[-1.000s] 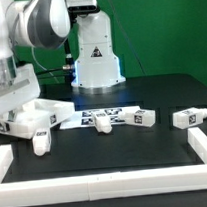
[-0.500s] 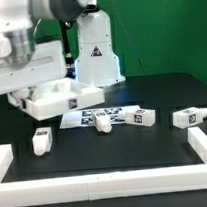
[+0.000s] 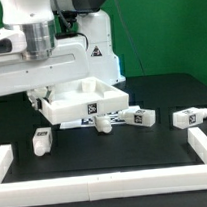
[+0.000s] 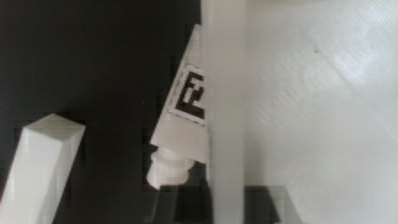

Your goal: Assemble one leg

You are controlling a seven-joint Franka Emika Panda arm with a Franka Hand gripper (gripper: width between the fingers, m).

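Note:
My gripper (image 3: 38,99) is shut on one wall of the large white square tabletop (image 3: 87,101) and holds it tilted above the table, left of centre in the exterior view. In the wrist view the tabletop (image 4: 302,90) fills one side, with a tagged leg on the table beside it, and the wall runs between my dark fingers (image 4: 183,205). Several small white tagged legs lie on the black table: one at the left (image 3: 41,141), one just under the tabletop's edge (image 3: 105,125), one in the middle (image 3: 141,116), one at the right (image 3: 189,117).
The marker board (image 3: 119,113) lies flat behind the middle legs, partly hidden by the raised tabletop. A low white rail (image 3: 97,182) borders the table's front and sides and also shows in the wrist view (image 4: 45,165). The robot base (image 3: 100,54) stands at the back.
The arm has carried the tabletop up and toward the exterior view's right, from the left edge to over the marker board. The legs have not moved.

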